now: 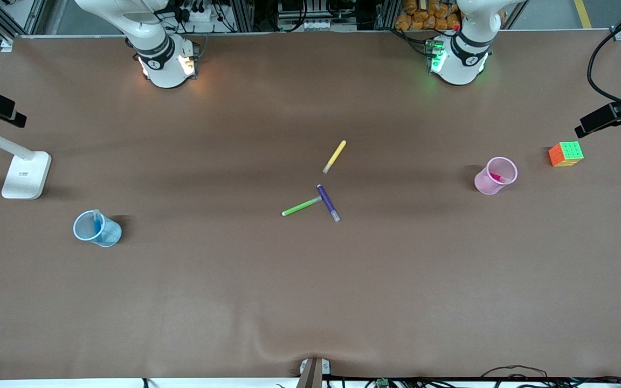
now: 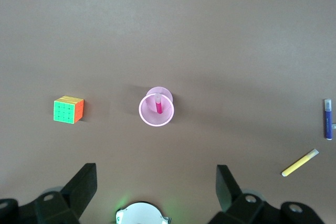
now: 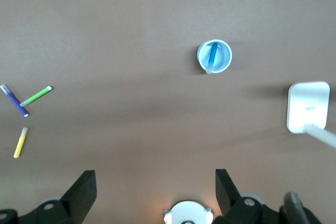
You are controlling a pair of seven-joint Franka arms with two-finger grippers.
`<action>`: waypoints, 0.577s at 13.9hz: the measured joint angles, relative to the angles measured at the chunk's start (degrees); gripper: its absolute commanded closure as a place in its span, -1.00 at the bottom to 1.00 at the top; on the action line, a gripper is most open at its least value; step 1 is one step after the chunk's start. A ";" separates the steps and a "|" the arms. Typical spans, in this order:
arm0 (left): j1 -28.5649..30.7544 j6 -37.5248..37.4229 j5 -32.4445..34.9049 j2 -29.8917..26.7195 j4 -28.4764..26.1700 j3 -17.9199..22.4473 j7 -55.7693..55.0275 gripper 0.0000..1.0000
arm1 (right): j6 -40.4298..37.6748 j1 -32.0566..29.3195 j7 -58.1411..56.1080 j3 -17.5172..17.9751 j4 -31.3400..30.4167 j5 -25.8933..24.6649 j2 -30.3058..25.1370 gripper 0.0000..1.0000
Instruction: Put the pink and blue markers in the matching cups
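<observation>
The pink marker [image 1: 500, 178] stands inside the pale pink cup [image 1: 491, 180] toward the left arm's end of the table; both show in the left wrist view, marker [image 2: 158, 105] in cup [image 2: 147, 119]. The blue marker [image 1: 97, 222] stands inside the light blue cup [image 1: 107, 233] toward the right arm's end; in the right wrist view the marker [image 3: 212, 57] is in the cup [image 3: 224, 56]. My left gripper [image 2: 156, 179] is open and empty, high above its base. My right gripper [image 3: 156, 179] is open and empty, high above its base. Both grippers show in the front view.
A yellow marker [image 1: 335, 156], a purple marker [image 1: 328, 203] and a green marker [image 1: 301, 206] lie mid-table. A colour cube [image 1: 565, 154] sits beside the pink cup. A white lamp base [image 1: 26, 174] stands farther from the front camera than the blue cup.
</observation>
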 measured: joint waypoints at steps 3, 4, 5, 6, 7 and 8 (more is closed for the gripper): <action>-0.01 0.00 0.00 0.00 0.08 -0.05 0.00 -1.00 | 4.87 0.00 -6.06 -0.01 -9.35 -2.83 -6.20 -1.00; 0.00 0.00 0.00 0.00 0.09 -0.05 0.00 -1.00 | 5.41 0.01 -7.58 0.05 -11.15 -3.66 -7.67 -1.00; -0.01 0.00 0.00 0.00 0.10 -0.05 0.00 -1.00 | 5.70 0.04 -8.84 0.10 -12.27 -4.08 -8.63 -1.00; -0.01 0.00 0.00 0.00 0.10 -0.05 0.00 -1.00 | 5.86 0.08 -9.57 0.11 -12.94 -4.27 -9.16 -1.00; -0.01 0.00 0.00 0.00 0.11 -0.05 0.00 -1.00 | 5.93 0.10 -10.04 0.12 -13.26 -4.37 -9.40 -1.00; 0.00 -0.04 0.00 0.00 0.11 -0.05 0.00 -1.00 | 5.99 0.12 -10.22 0.13 -13.57 -4.42 -9.56 -1.00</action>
